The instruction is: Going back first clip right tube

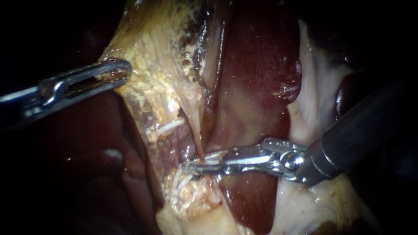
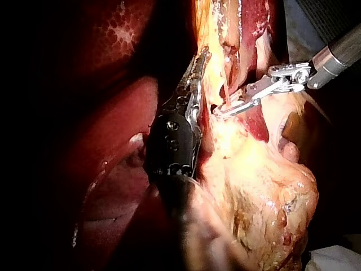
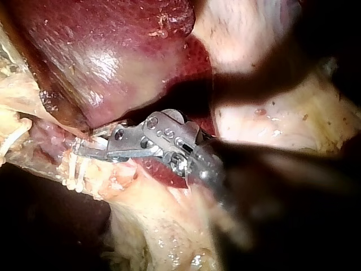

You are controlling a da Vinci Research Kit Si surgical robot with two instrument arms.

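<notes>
endoscope view shows the left instrument [image 1: 123,72] coming in from the left, its slotted jaws pressed together on the edge of the pale yellow tissue [image 1: 152,56]. the right instrument [image 1: 192,166] reaches in from the right across the dark red liver [image 1: 261,56], its dark shaft lying over the whitish tissue [image 1: 313,100]. its slim jaws stand a little apart, with a narrow gap between them. their tips are at a pinkish tube [image 1: 187,151] that runs down the yellow tissue; which tube it is cannot be told. white strands [image 1: 167,128] lie on the tissue just above and below the tips. left wrist view has the left instrument [image 2: 200,62] clamped along the yellow tissue [image 2: 248,169], with the right instrument [image 2: 223,111] just beside it, its jaws slightly parted. right wrist view shows the right instrument [image 3: 84,149] just beside the liver [image 3: 101,62], its tips at the tube [image 3: 48,135].
</notes>
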